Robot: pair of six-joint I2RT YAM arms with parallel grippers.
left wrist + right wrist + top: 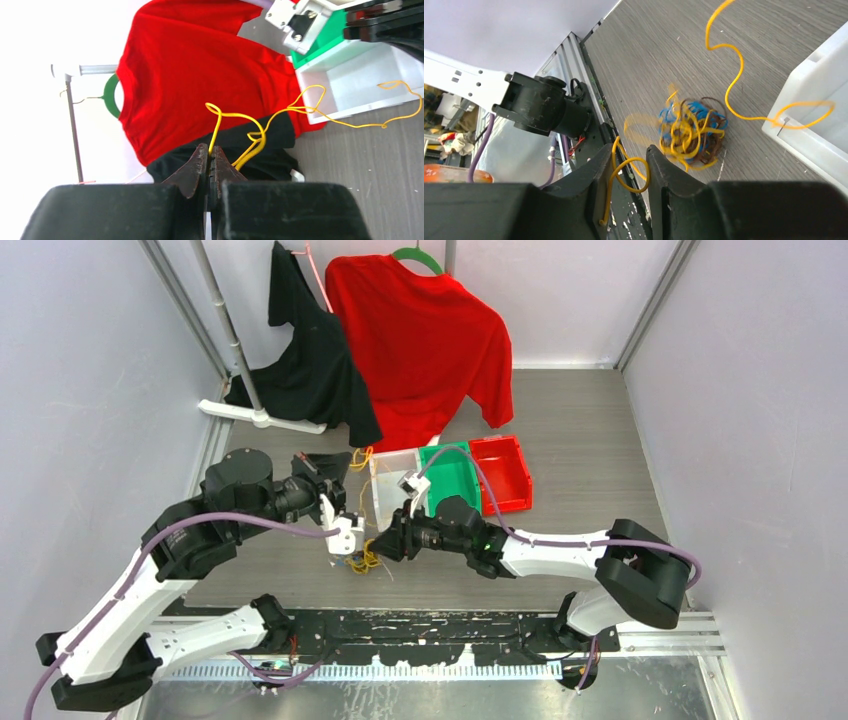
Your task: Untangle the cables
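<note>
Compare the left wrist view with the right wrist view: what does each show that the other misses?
Left wrist only: the left pincer shut on a yellow cable, with the red shirt and green bin behind. Right wrist only: the tangle of yellow, blue and brown cables on the table, and the right pincer open around a yellow loop. Both: the white bin and the table.
</note>
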